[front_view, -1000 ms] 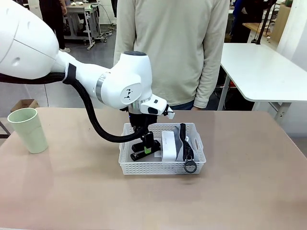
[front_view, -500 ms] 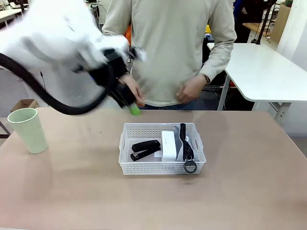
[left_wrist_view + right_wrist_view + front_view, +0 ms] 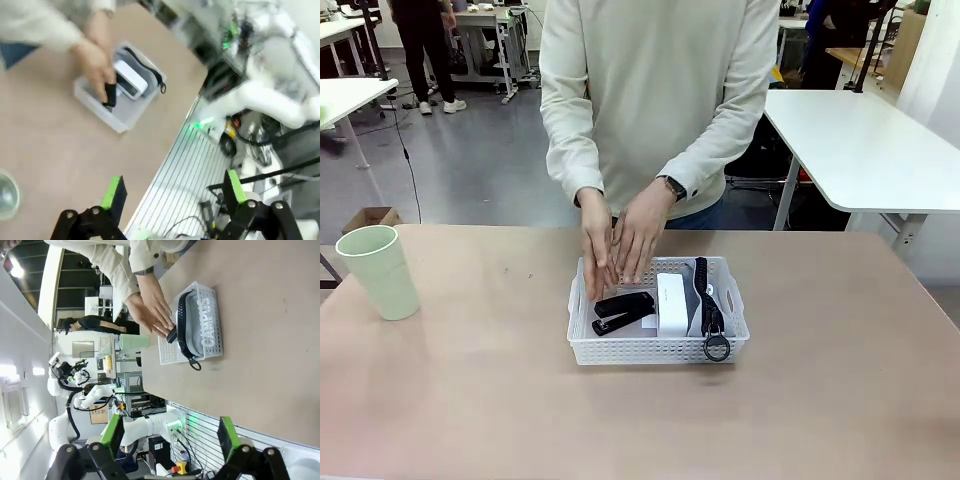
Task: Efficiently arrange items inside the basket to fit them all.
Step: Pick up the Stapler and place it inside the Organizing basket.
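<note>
While the person's hands (image 3: 640, 232) sit over the far-left corner of the shallow white perforated plastic basket (image 3: 650, 350), fingertips down by the small black stapler (image 3: 623, 312), only the pale green plastic cup (image 3: 378, 270) is outside it. It stands upright on the tan table (image 3: 470, 400), well apart from the basket, toward the robot's left. Left arm is the nearer one, by my read. Stapler's long axis runs roughly left-right, slightly skewed. White boxy device (image 3: 671, 303) sits just beside the grey fabric pouch with black strap (image 3: 700, 290) in the right half. Left gripper (image 3: 173, 182) hangs high, looking down past the table's near edge, jaws spread wide, nothing between them. Right gripper (image 3: 170, 420) likewise off the near edge, released, empty. Free floor for the cup looks like that far-left corner, currently under the hands.
</note>
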